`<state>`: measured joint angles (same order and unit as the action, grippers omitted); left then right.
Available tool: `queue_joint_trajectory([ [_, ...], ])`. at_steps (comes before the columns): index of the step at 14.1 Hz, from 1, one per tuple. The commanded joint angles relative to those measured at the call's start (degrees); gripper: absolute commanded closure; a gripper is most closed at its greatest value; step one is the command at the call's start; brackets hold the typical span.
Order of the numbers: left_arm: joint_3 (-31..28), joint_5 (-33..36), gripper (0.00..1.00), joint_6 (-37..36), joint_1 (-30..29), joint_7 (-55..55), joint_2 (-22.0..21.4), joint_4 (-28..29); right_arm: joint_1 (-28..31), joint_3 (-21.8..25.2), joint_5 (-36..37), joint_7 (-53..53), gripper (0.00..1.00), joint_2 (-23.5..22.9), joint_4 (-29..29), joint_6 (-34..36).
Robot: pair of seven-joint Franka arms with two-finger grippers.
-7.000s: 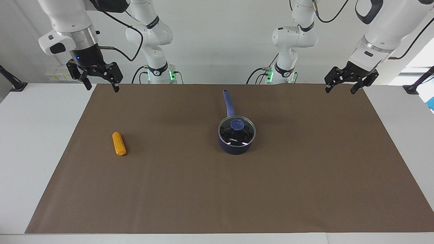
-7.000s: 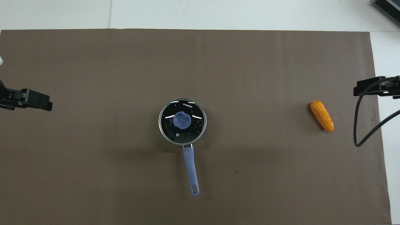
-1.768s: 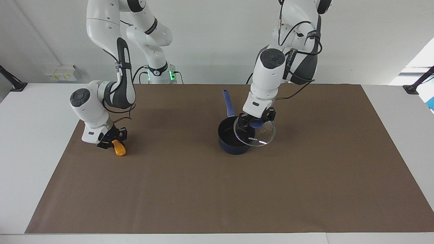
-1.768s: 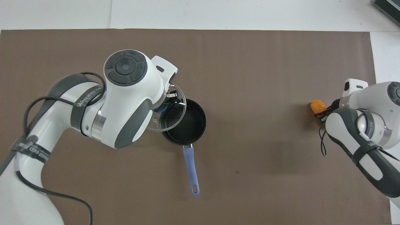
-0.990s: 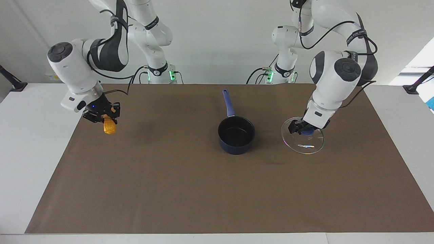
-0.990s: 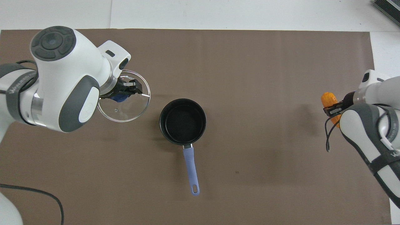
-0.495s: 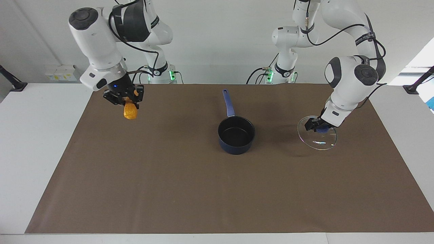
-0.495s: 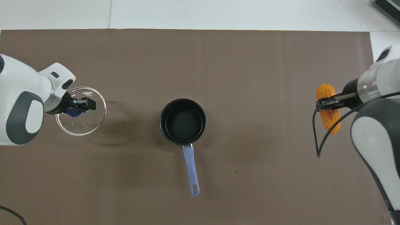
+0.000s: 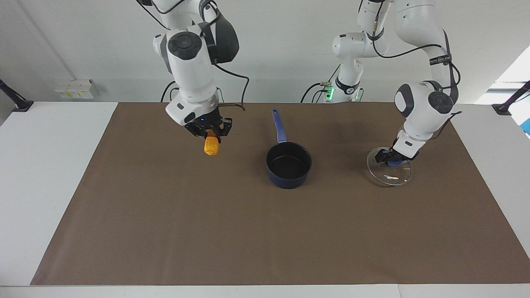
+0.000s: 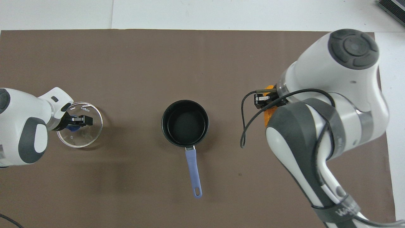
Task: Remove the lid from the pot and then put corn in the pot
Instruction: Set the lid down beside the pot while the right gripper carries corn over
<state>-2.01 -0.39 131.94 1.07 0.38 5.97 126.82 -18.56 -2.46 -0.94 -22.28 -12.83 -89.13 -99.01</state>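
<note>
The dark blue pot stands open mid-mat, its long handle pointing toward the robots; it also shows in the overhead view. My right gripper is shut on the orange-yellow corn, which hangs in the air over the mat, beside the pot toward the right arm's end. In the overhead view my right gripper and arm hide most of the corn. My left gripper is shut on the blue knob of the glass lid, held low at the mat toward the left arm's end. I cannot tell whether the lid touches the mat.
A brown mat covers most of the white table. The arm bases with green lights stand at the robots' edge. A dark object lies at the table's corner farthest from the robots.
My right gripper has carried the corn across toward the pot. My left gripper has taken the lid off the pot and carried it toward the left arm's end. The pot has not moved.
</note>
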Motion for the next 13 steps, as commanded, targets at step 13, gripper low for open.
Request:
queue_joint_trajectory([
  [13,0.6,0.2,0.00,-1.4,-0.7,1.0,0.0,-1.8,-16.6,0.1,0.2,-15.2,1.00,-16.9,6.1,-17.1],
])
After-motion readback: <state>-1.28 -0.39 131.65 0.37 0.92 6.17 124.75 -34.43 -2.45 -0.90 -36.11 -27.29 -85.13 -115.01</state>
